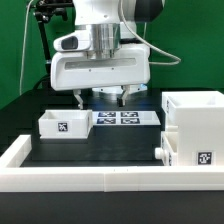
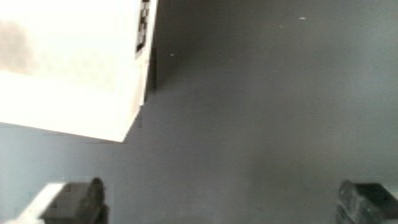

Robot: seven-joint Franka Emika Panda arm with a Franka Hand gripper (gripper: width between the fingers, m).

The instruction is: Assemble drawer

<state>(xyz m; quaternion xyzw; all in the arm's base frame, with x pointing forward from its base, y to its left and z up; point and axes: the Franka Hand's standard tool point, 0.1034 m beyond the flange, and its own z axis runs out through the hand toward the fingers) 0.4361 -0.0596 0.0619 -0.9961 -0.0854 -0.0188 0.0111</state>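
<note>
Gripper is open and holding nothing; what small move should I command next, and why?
Probably slide the gripper toward the exterior view's left until it hangs over the small drawer box. It hangs open and empty above the bare black table, and the wrist view shows a white part off to the side of the fingers, not between them.

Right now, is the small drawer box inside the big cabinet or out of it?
Out. The drawer box sits open side up at the exterior view's left, apart from the cabinet at that view's right.
</note>
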